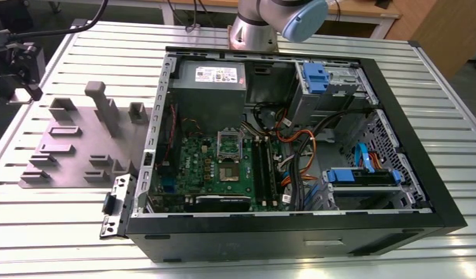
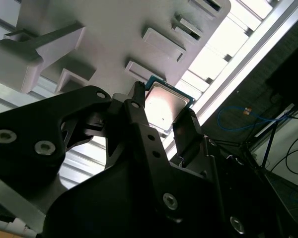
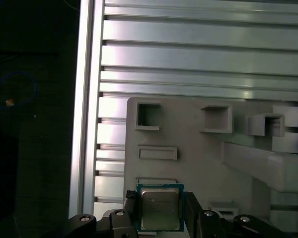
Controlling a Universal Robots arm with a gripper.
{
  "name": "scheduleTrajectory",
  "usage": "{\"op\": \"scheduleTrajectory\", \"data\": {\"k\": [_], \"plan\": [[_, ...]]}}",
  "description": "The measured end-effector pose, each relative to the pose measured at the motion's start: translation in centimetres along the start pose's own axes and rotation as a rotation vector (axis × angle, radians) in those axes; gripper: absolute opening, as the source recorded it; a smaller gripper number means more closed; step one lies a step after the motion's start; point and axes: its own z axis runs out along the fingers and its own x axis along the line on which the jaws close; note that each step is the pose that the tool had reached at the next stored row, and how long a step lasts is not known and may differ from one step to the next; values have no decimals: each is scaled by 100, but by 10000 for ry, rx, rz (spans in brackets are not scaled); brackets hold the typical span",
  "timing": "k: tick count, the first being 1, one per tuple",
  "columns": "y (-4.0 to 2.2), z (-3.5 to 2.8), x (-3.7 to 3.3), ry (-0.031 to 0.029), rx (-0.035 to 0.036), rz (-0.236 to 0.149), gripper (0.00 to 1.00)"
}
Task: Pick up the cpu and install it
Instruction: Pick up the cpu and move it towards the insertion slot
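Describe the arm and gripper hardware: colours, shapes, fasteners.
The arm is silver-grey metal tubing with a pale blue joint cap. The gripper is matte black, with two angular, flat-sided fingers on bulky linkages, studded with round silver screws.

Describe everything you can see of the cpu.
The cpu is a small thin square chip: a silvery-grey metal top on a blue-green rim. Its top faces both wrist cameras, and it sits between the gripper's two black fingers, which press on opposite edges. It is over the grey holder plate, close to one edge; it is lifted clear of the plate.
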Motion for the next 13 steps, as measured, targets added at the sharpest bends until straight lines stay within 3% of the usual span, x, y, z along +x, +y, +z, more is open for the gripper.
{"op": "scheduleTrajectory", "data": {"k": [13], "plan": [[1, -33, 0, 0, 0, 0, 47]]}}
